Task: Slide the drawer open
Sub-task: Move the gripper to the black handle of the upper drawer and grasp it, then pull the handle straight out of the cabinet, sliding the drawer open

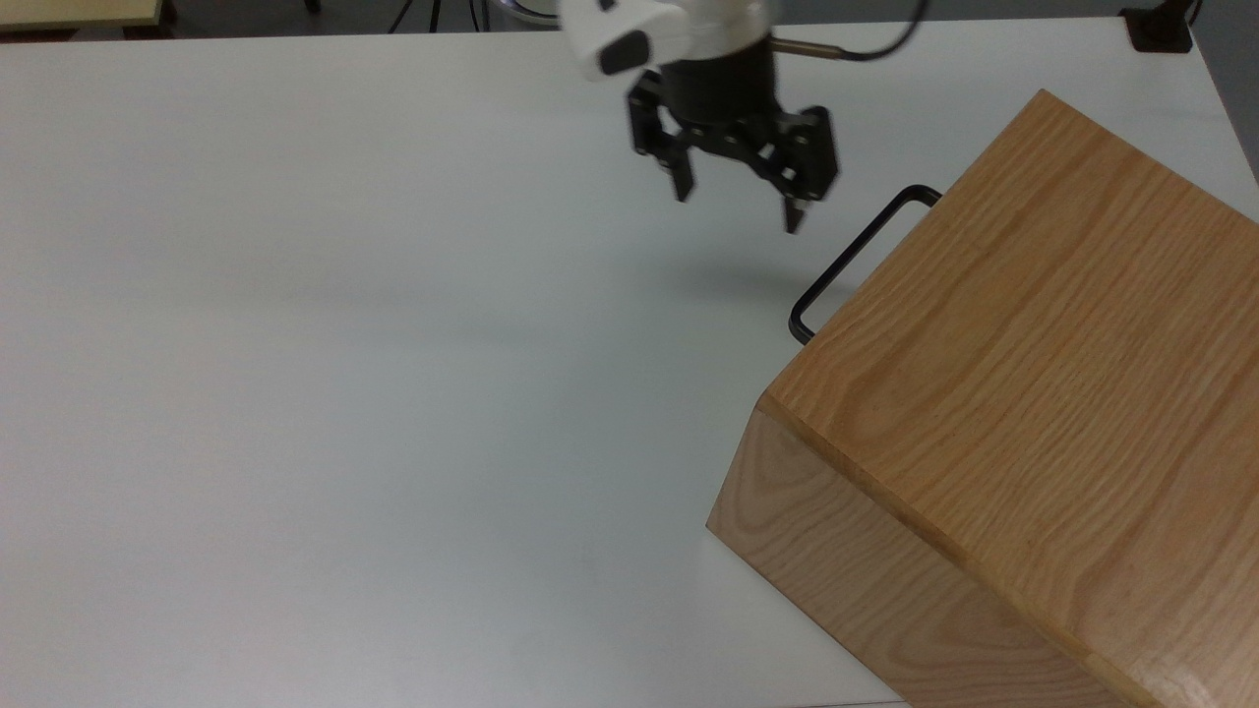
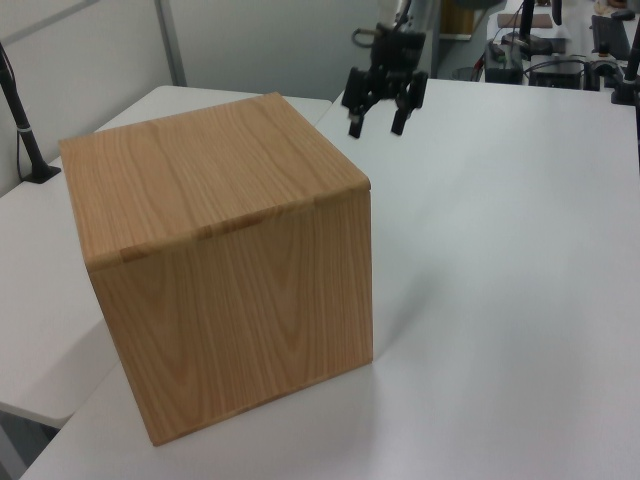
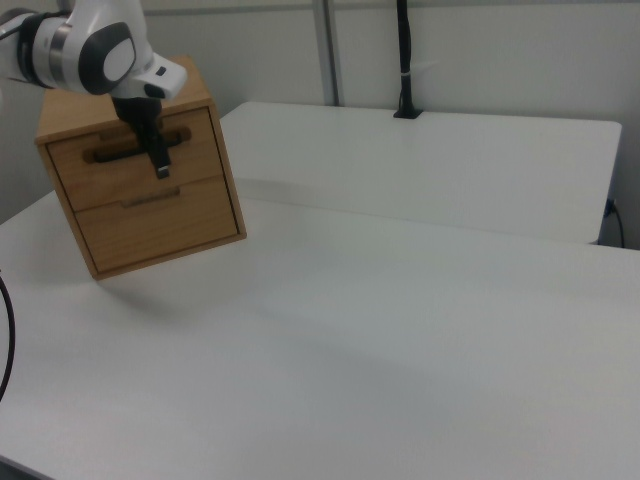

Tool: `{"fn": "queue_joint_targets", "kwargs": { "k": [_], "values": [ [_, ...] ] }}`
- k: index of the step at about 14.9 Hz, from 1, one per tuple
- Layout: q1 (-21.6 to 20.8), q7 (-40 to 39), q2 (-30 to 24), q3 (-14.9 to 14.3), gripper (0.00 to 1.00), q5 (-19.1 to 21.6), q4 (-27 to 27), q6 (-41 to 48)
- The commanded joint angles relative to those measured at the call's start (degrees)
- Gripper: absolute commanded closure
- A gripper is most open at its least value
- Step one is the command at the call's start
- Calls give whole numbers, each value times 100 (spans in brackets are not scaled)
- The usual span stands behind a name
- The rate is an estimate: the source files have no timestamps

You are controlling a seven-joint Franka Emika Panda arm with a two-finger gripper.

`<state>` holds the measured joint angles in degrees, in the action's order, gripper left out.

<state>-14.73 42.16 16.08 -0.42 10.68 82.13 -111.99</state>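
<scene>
The gripper [image 1: 738, 206] hangs above the white table [image 1: 344, 393] with its two fingers spread apart and nothing between them, tips pointing down. In the top view it sits at about ten o'clock from the black handle [image 1: 854, 258], near it but not touching; its shadow lies on the table just short of the bar.

The drawer [image 3: 135, 158] is the upper one of two in the oak cabinet [image 1: 1023, 423], which stands toward four o'clock in the top view, turned at an angle to the table edge. In the right view the drawer front sits flush with the frame, so it looks fully closed; a second front lies below it (its pull looks much smaller).

The handle is the obvious place to take hold: a thin, stiff U of metal standing clear of the front panel, with room behind the bar for a finger. I would go for the middle of the bar, fingers either side of it, so the pull runs straight along the slides and the drawer does not rack. The bar is narrow and probably smooth, so a grip near one end could slip. The drawer itself should be rigid and run easily, but the cabinet is only standing on a smooth table and might slide with a hard tug.
</scene>
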Motion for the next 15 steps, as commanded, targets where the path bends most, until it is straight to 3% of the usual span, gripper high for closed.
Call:
{"fn": "queue_joint_targets", "kwargs": {
  "k": [1,3,8,11,15],
  "values": [
    [-486,582,114,-327,6,364,49,-577],
    [-548,583,158,-327,21,418,49,-710],
    [-618,556,308,-327,73,418,58,-798],
    [-671,565,308,-327,76,427,40,-851],
    [-680,530,282,-327,100,418,40,-904]
  ]
}}
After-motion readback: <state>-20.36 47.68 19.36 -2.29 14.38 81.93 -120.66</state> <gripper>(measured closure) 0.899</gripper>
